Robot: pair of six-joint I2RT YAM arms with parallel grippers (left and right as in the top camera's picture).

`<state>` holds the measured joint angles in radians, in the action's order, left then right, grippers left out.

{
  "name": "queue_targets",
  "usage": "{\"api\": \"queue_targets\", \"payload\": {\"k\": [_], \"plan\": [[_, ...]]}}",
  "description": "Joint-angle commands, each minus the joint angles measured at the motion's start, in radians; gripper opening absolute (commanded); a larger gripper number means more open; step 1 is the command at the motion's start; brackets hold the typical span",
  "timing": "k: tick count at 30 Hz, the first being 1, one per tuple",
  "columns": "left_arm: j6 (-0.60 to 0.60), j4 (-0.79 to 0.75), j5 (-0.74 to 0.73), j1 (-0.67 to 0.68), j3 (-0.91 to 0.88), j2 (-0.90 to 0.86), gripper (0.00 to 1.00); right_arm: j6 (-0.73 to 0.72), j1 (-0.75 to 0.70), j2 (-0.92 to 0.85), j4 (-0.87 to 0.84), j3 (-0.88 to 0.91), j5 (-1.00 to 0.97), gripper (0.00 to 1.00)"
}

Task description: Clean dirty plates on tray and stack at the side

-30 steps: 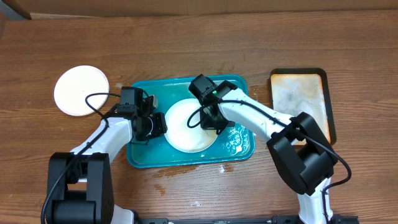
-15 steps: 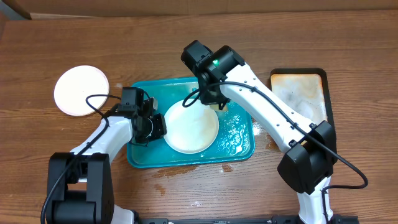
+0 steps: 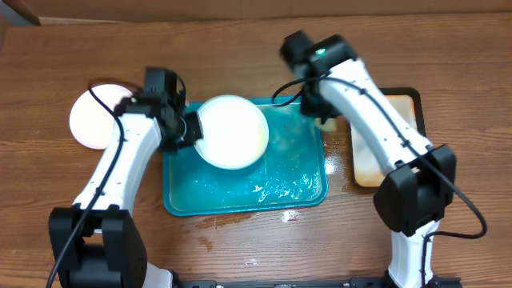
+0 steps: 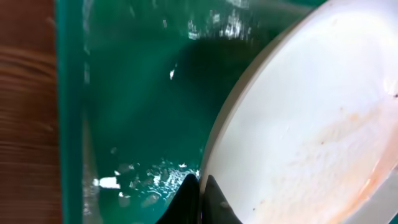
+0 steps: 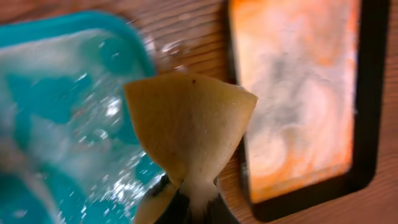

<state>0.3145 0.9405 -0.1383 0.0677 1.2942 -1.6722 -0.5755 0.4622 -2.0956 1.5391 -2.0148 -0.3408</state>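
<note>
A robotics lab: two white robot arms stand at a wooden table with a tray.

Wooden table bears teal tray, rusty tray, white plate.

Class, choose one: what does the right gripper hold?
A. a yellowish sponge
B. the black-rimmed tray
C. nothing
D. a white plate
A: in the right wrist view the right gripper is shut on the lower end of a yellowish sponge.
</note>
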Motion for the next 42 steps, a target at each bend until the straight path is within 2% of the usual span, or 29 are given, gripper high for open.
{"api": "queue_targets", "payload": {"k": [1,7,14,19,26,42], "plan": [[0.007,0.09,0.173,0.048,0.147,0.005,0.04,0.011,-0.066,0.02,0.0,0.007,0.034,0.04],[0.056,0.287,0.525,0.186,0.307,0.005,0.04,0.041,-0.156,0.02,-0.011,0.056,0.05,0.04],[0.161,0.439,0.809,0.373,0.379,0.005,0.04,0.053,-0.244,0.02,-0.061,0.185,0.058,0.04],[0.235,0.527,0.977,0.446,0.38,0.004,0.04,0.079,-0.301,0.02,-0.122,0.304,0.086,0.04],[0.266,0.582,1.093,0.459,0.38,0.004,0.04,0.084,-0.352,0.02,-0.173,0.411,0.1,0.04],[0.246,0.582,1.246,0.565,0.38,0.004,0.04,0.086,-0.358,0.02,-0.211,0.425,0.1,0.04]]}}
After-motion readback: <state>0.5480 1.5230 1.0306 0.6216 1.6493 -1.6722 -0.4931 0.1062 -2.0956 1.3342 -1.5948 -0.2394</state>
